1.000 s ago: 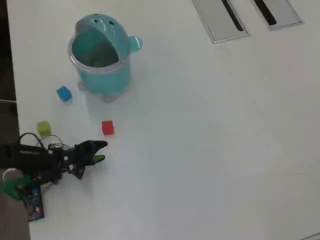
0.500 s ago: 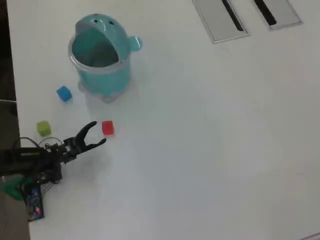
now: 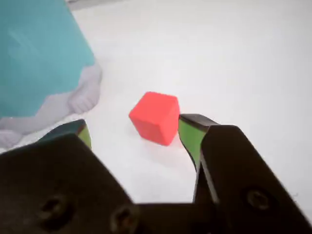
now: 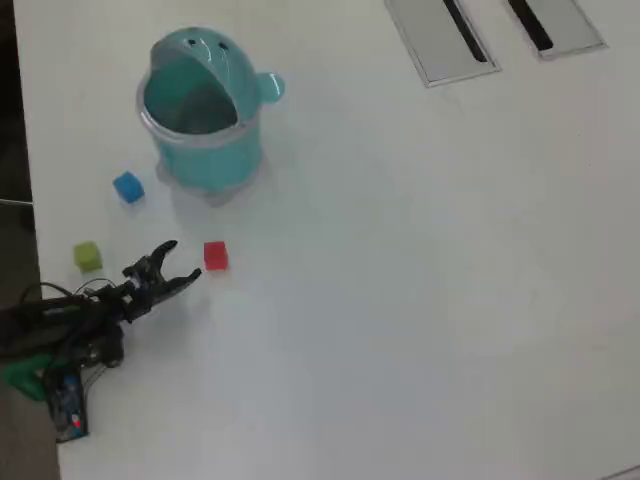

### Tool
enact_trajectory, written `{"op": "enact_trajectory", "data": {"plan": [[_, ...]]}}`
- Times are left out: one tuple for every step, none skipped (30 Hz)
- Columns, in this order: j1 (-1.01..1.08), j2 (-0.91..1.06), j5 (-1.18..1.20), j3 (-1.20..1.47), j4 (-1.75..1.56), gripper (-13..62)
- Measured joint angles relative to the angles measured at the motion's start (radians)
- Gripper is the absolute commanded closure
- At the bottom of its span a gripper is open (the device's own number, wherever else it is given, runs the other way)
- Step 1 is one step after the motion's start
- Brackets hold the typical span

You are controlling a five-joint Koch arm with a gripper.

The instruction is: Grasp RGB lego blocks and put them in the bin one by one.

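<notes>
Overhead view: the tool (image 4: 180, 260) gapes wide, holding nothing — just beside the red block (image 4: 215, 255); the bin (image 4: 205, 150) stands beyond on the bench (image 4: 420, 280).

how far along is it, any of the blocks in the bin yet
Nothing looks done: all three blocks lie on the table, outside the teal bin, whose visible inside shows no block. In hand: the pincer is open and empty, aimed at the red block, which in the wrist view sits just ahead of its fingertips. Left: red, then the blue block and the yellow-green block.
</notes>
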Motion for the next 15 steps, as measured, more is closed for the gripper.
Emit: {"op": "enact_trajectory", "data": {"plan": [[0.0, 0.0, 0.0, 0.0, 0.029, 16.3], [0.0, 0.0, 0.0, -0.002, 0.054, 16.3], [0.0, 0.0, 0.0, -0.006, 0.077, 16.3], [-0.002, -0.003, 0.0, -0.017, 0.091, 16.3], [-0.002, -0.008, 0.0, -0.026, 0.092, 16.3], [-0.002, -0.025, 0.0, -0.048, 0.092, 16.3], [-0.002, -0.051, 0.0, -0.074, 0.091, 16.3], [-0.002, -0.075, 0.0, -0.095, 0.092, 16.3], [-0.002, -0.097, 0.0, -0.109, 0.092, 16.3], [-0.002, -0.121, 0.0, -0.123, 0.092, 16.3], [-0.002, -0.146, -0.002, -0.137, 0.092, 16.3], [-0.002, -0.172, -0.005, -0.149, 0.092, 16.3], [-0.002, -0.195, -0.011, -0.163, 0.092, 16.3], [-0.002, -0.218, -0.017, -0.178, 0.092, 16.3], [-0.002, -0.242, -0.021, -0.195, 0.092, 16.3]]}}
